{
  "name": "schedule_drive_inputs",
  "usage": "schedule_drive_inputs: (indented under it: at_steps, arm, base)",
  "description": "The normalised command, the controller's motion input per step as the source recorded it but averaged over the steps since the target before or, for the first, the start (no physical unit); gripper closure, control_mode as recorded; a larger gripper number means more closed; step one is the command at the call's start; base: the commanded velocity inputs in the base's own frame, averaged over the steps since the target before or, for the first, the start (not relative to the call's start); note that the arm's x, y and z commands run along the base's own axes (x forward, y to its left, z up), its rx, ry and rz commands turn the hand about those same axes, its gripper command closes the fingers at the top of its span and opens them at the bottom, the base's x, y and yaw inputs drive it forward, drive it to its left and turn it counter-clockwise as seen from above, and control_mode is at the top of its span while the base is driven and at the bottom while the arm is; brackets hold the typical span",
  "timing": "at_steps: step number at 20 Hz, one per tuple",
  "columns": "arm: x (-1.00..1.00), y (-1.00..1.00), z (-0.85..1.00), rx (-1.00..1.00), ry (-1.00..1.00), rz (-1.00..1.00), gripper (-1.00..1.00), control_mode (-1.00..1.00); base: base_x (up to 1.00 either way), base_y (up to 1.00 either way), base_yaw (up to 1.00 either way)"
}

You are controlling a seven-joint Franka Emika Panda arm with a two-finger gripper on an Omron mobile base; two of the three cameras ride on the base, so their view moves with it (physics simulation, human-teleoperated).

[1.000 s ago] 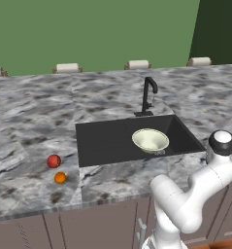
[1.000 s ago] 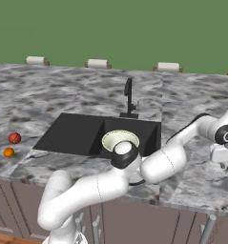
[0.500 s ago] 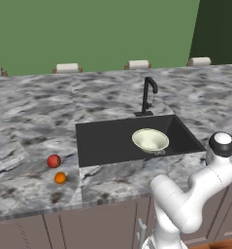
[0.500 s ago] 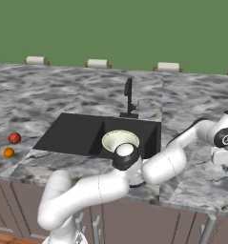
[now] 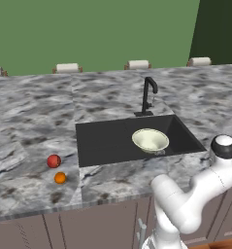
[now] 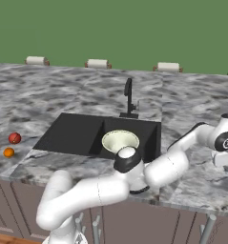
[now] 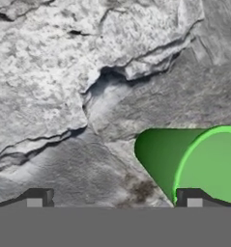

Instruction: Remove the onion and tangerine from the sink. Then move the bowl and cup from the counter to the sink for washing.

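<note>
The big marble worktop [image 5: 35, 121] has the black sink [image 5: 107, 141] in it with the bowl [image 5: 150, 140] inside, the red onion [image 5: 53, 161] and little tangerine [image 5: 60, 178] sit left of it, and the wide-open gripper [image 7: 114, 198] hangs just over the green cup [image 7: 194, 161].

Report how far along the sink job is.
Done: the onion and tangerine lie on the counter left of the sink, and the bowl sits in the basin. In hand: the open end effector hangs over the green cup, which lies on the marble, not yet gripped. Left: grip the cup and put it in the sink.
</note>
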Motion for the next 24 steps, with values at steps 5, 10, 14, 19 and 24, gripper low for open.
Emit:
schedule_drive_inputs:
  at_steps: [5, 10, 14, 19, 24]
  arm:
    - [0.27, -0.28, 0.22, 0.09, 0.01, 0.0, -1.0, -1.0]
    - [0.28, -0.27, 0.24, 0.1, 0.04, 0.0, -1.0, -1.0]
    - [0.3, -0.25, 0.27, 0.11, 0.04, 0.0, -1.0, -1.0]
    - [0.26, -0.23, 0.33, 0.12, 0.03, 0.0, -1.0, -1.0]
    - [0.2, -0.24, 0.34, 0.13, 0.02, 0.0, -1.0, -1.0]
  base:
    - [0.0, 0.0, 0.0]
    - [0.0, 0.0, 0.0]
    - [0.0, 0.0, 0.0]
    - [0.0, 0.0, 0.0]
    - [0.0, 0.0, 0.0]
